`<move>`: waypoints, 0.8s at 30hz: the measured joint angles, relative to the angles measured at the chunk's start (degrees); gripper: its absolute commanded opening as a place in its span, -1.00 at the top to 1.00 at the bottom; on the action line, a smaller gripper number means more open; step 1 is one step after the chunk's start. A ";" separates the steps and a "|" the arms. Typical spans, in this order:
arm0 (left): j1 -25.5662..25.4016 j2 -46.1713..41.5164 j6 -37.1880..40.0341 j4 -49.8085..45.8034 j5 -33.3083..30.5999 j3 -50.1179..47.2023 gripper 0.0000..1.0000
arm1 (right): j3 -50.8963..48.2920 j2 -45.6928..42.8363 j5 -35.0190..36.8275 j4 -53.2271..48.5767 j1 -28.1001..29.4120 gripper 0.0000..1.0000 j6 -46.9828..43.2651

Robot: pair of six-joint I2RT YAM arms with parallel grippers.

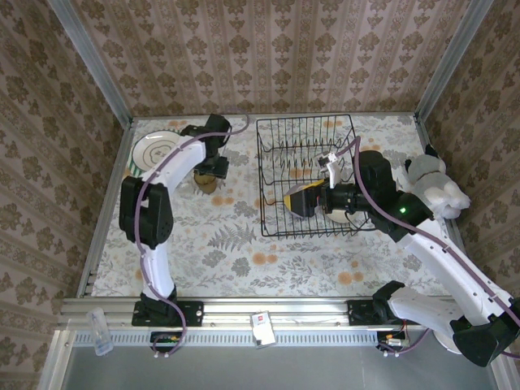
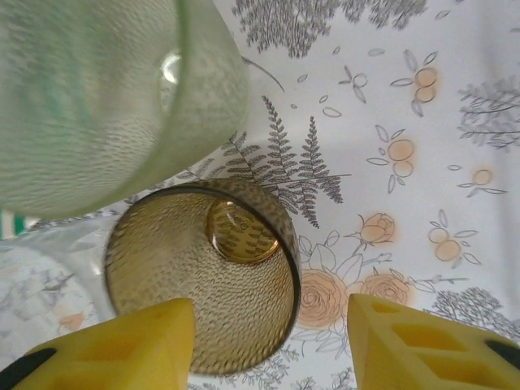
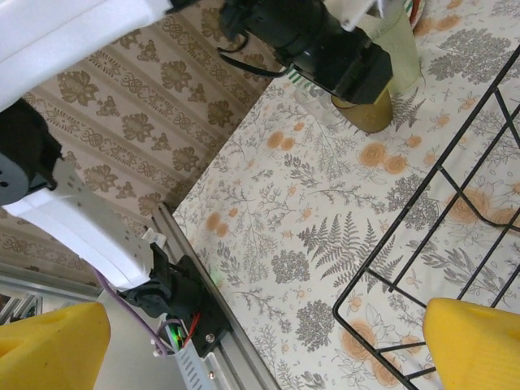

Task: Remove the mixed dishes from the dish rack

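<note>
**Left pincer** (image 2: 272,345): released. Its yellow fingertips (image 2: 134,345) stand apart on either side of the small amber cup's right wall, and the right-hand finger is clear of the wall. The cup stands upright on the worktop (image 2: 422,122), mouth up.

**Right pincer** (image 3: 264,345): released and wide, with nothing between the jaws. In the overhead view it hangs over the near-left corner of the dish rack (image 1: 309,130).

**Location of items (overhead view):**
- The amber cup (image 1: 205,182) sits at 9 o'clock from the rack, well outside it.
- A green-rimmed plate (image 1: 153,151) lies flat at 10 o'clock from the cup.
- In the left wrist view a pale glass tumbler (image 2: 97,97) stands just beside the cup, at 11 o'clock from it. Whether they touch cannot be told.
- What remains in the rack beneath the right arm cannot be told.

**Handling assessment:**
- The cup is judged light, rigid and breakable. Its dimpled wall should give the pads some purchase.
- The best hold is across the wall at mid-height, not on the rim.
- The tumbler is taller and likelier to tip, so any hold should be low on its wall.
- With the two set so close, a careless withdrawal could knock one into the other.
</note>
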 measured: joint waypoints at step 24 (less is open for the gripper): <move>-11.28 -26.91 -6.16 6.62 17.20 -11.61 -0.89 | -0.24 6.71 13.84 -2.62 0.00 -1.00 -0.02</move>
